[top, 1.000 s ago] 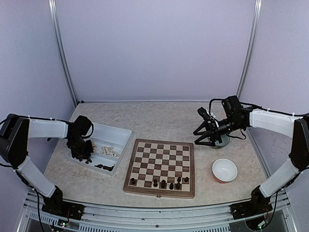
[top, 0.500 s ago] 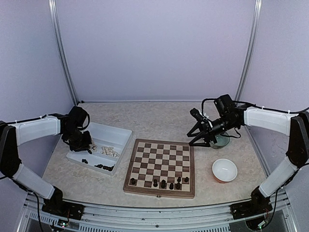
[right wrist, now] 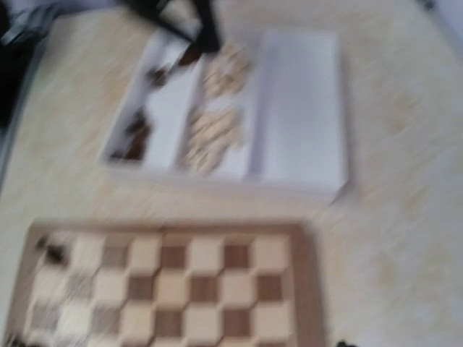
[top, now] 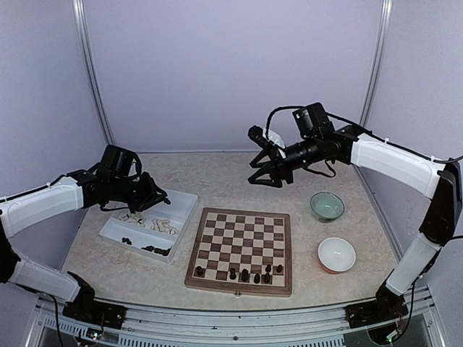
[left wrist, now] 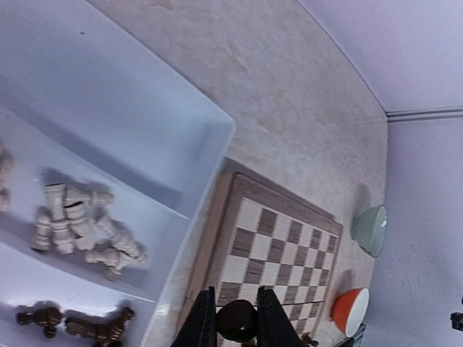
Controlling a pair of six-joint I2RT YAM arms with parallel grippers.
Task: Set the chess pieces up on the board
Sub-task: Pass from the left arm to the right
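Left arm: forearm comes in from 9 o'clock, wrist raised. The left gripper (top: 150,196) hangs over the far end of the white tray (top: 178,203). Its jaws are almost closed and pinch one dark piece (left wrist: 237,320) at the fingertips, as the wrist view shows plainly.

Right arm: stretched high and long. The right gripper (top: 266,181) is in the air past the board (top: 242,238), at its 12 o'clock, tilted down. Its jaws are parted with nothing between them. The right wrist view is blurred.

Dark pieces (top: 246,275) stand along the board's near rows. Cream pieces (top: 163,225) lie in the tray, at 9 o'clock of the board.

Since a second ago, the left gripper has come up out of the tray. The right gripper has lifted off the green bowl (top: 327,206) at 2 o'clock, leaving the bowl uncovered.
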